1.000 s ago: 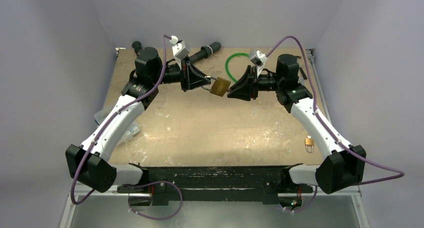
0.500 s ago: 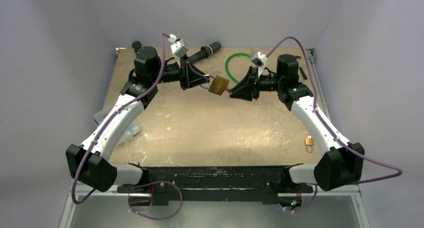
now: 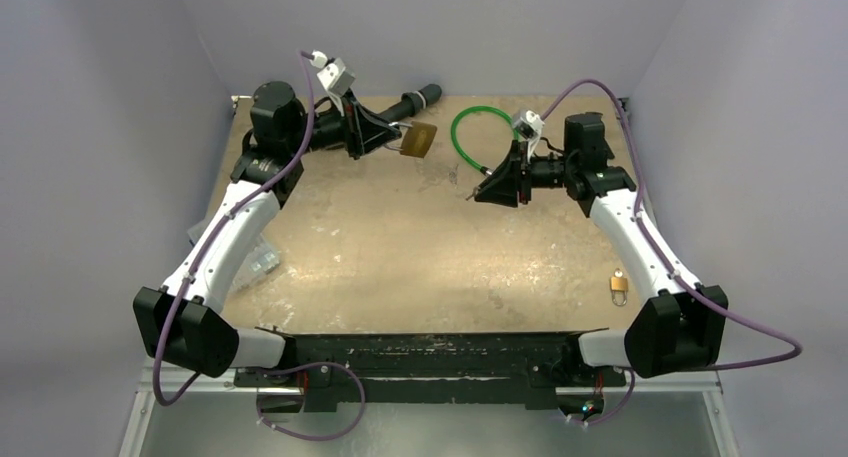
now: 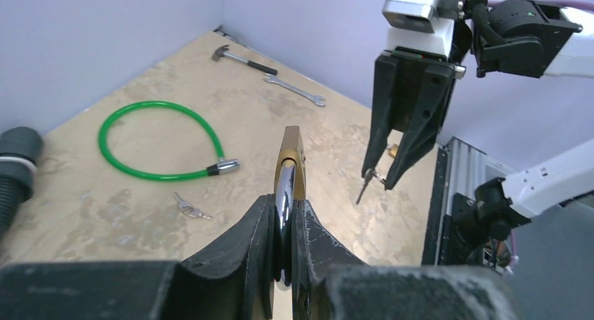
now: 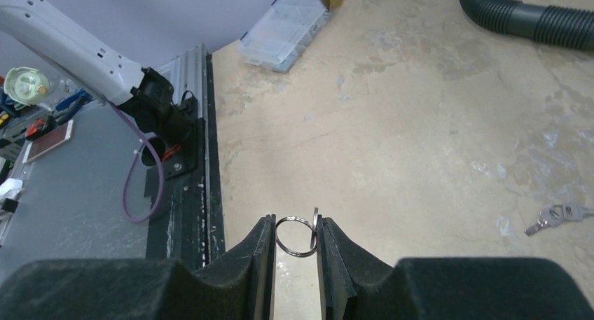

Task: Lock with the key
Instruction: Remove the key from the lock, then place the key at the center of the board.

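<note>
- Change: half a second ago the brass padlock (image 3: 419, 139) and the key (image 4: 363, 191) met just near-left of the green cable loop (image 3: 455, 142). They now stand apart, and the key is out of the lock body.
- Left fingers (image 4: 256, 232): clamped shut on the silver shackle. They have carried the padlock back, so it hangs in the air just left of the loop, clear of the worktop (image 3: 400, 257).
- Right fingers (image 5: 252, 260): closed on the key ring (image 5: 295, 255). The key dangles below the tips, at the loop's near edge, above the worktop.
- Meaning for the task: the separation suggests either that the locking turn is complete and the key withdrawn, or that engagement was lost. The views do not show whether the shackle is seated, so verify this before treating the lock as secured.
- Padlock appearance: a square brass body, seen edge-on from the left wrist, projecting beyond the fingertips. The curved bright shackle is pinched between the pads. No key is in the body.
</note>
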`<state>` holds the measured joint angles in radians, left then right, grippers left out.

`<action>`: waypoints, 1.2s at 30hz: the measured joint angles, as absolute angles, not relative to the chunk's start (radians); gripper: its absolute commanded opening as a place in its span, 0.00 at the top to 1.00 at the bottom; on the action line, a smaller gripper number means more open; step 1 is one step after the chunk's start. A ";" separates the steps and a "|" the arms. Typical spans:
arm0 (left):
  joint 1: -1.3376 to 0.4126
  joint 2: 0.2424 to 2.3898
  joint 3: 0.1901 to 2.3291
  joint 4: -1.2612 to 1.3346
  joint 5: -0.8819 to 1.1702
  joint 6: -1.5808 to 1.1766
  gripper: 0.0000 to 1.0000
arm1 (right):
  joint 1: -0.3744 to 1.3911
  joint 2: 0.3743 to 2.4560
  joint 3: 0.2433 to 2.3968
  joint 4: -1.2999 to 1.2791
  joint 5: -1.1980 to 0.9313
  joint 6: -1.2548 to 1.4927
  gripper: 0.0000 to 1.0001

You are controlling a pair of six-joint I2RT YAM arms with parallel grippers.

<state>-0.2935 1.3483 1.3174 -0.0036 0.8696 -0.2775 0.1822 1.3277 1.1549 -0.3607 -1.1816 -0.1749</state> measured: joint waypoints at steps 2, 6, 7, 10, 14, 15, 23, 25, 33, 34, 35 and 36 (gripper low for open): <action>-0.279 1.348 1.318 0.003 0.854 -0.277 1.00 | 0.171 1.336 1.155 -0.391 -1.179 -0.205 1.00; -0.273 1.348 1.318 0.003 0.827 -0.277 1.00 | 0.165 1.365 1.151 -0.422 -1.130 -0.254 1.00; -0.273 1.348 1.318 0.002 0.824 -0.277 1.00 | 0.167 1.370 1.148 -0.419 -1.113 -0.256 1.00; -0.273 1.348 1.318 -0.005 0.805 -0.276 1.00 | 0.189 1.387 1.124 -0.382 -1.032 -0.254 1.00; -0.273 1.348 1.318 -0.042 0.751 -0.261 1.00 | 0.249 1.428 1.100 -0.311 -0.911 -0.234 1.00; -0.273 1.348 1.318 -0.051 0.735 -0.252 1.00 | 0.268 1.441 1.098 -0.295 -0.884 -0.228 1.00; -0.273 1.354 1.318 -0.095 0.645 -0.239 1.00 | 0.381 1.565 1.060 -0.141 -0.704 -0.175 1.00; -0.273 1.357 1.316 -0.096 0.631 -0.239 1.00 | 0.389 1.612 1.060 -0.112 -0.670 -0.165 1.00; -0.273 1.360 1.311 -0.098 0.610 -0.239 1.00 | 0.399 1.769 1.061 -0.055 -0.582 -0.143 1.00; -0.273 1.360 1.311 -0.098 0.609 -0.239 1.00 | 0.399 1.782 1.062 -0.052 -0.574 -0.142 1.00; -0.273 1.360 1.311 -0.098 0.609 -0.239 1.00 | 0.399 1.795 1.063 -0.051 -0.566 -0.138 1.00; -0.273 1.360 1.311 -0.099 0.608 -0.239 1.00 | 0.399 1.809 1.066 -0.051 -0.562 -0.136 1.00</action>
<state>-0.2733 1.3602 1.3106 -0.0986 0.6083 -0.2390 0.3992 1.8091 1.0664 -0.0513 -0.5625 -0.1360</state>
